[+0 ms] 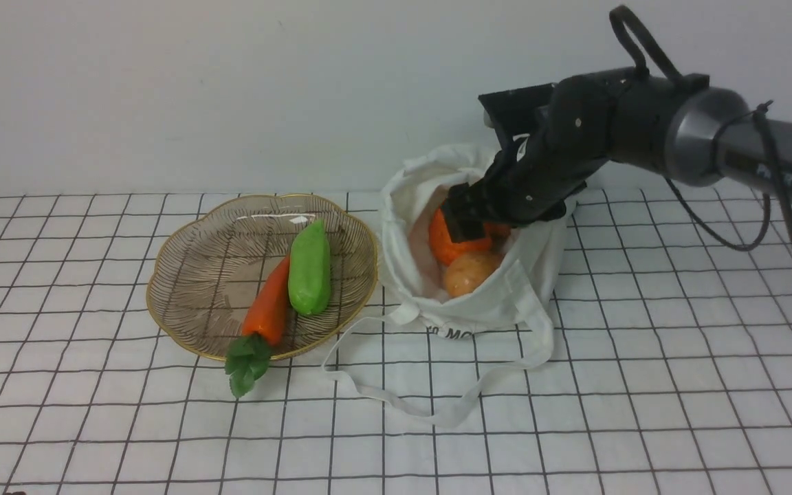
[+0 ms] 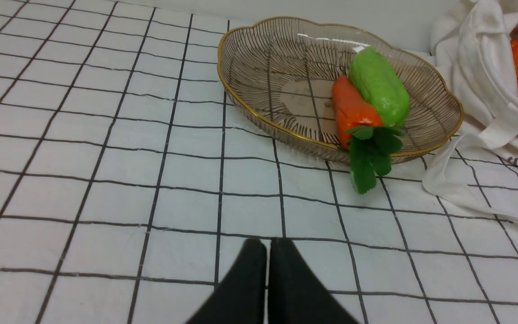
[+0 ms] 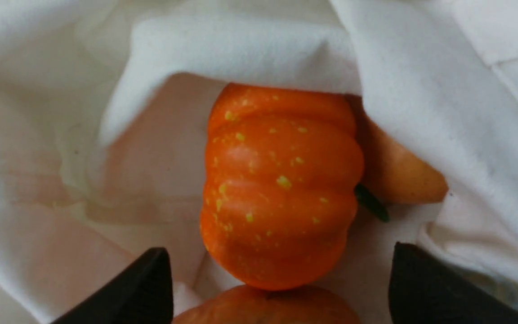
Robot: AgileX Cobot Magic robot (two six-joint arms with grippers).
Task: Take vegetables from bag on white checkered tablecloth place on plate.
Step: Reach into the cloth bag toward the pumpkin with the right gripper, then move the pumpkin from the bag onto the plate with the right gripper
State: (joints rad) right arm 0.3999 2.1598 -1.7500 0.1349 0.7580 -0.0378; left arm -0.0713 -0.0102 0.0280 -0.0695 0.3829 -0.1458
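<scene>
Plate [image 1: 186, 275] holds carrot [image 1: 269, 302], green pod [image 1: 310, 268]; bag [image 1: 506, 302] holds pumpkin [image 3: 281, 180], 2 potatoes [image 1: 471, 271].

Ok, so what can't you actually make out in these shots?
The lettering on the bag: front view, it curls under the cloth; only a few letters show.
Tan lump beside the pumpkin: right wrist view, mostly under a cloth fold.
Second lump: same view, cut off by the frame edge.
Anything deeper in the bag: covered by cloth and the right gripper.
Left arm: outside the front view; only the left gripper's shut tips show.
</scene>
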